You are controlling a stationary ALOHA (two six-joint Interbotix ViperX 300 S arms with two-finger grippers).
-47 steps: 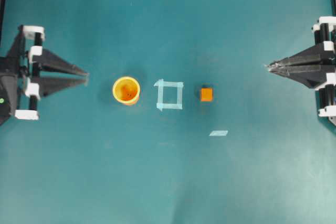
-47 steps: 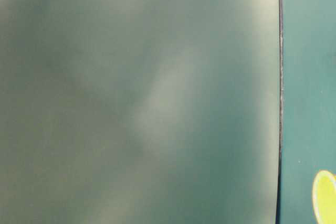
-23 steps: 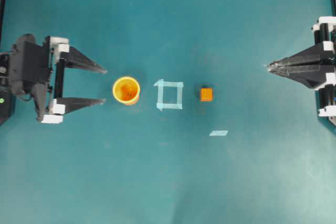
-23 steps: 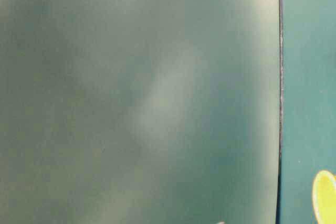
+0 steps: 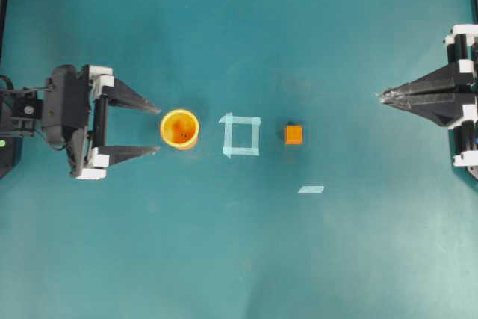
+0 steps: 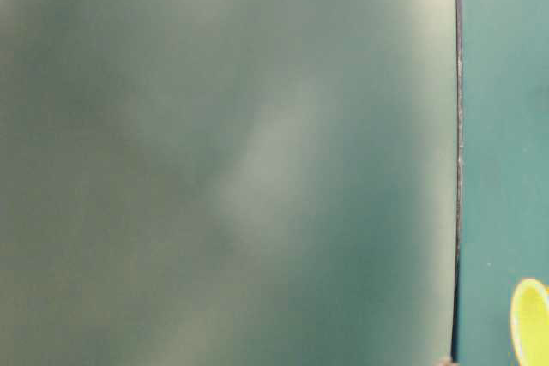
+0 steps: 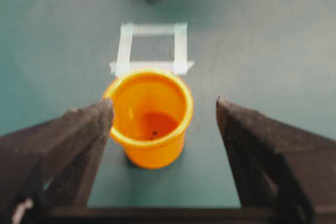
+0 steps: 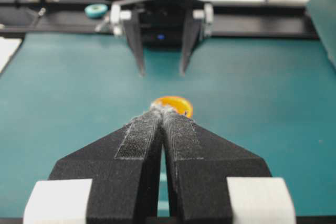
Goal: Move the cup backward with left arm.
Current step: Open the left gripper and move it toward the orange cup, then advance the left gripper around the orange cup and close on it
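The orange cup (image 5: 180,129) with its yellow rim stands upright on the teal table, left of centre. My left gripper (image 5: 158,129) is open, its two tips just left of the cup and level with its sides. In the left wrist view the cup (image 7: 149,124) sits ahead between the spread fingers (image 7: 79,140), nearer the left one, whose tip overlaps the rim. My right gripper (image 5: 382,95) stays at the far right, shut and empty. Past its closed tips (image 8: 161,109) the right wrist view shows the cup (image 8: 181,104) and the left gripper (image 8: 160,72).
A pale tape square (image 5: 241,134) lies just right of the cup, a small orange cube (image 5: 293,134) beyond it, and a tape strip (image 5: 311,189) nearer the front. A blurred grey-green surface (image 6: 232,160) fills most of the table-level view.
The left gripper has opened wide and moved right until its tips reach the cup's left side. The cup, the cube and the right arm have not moved.
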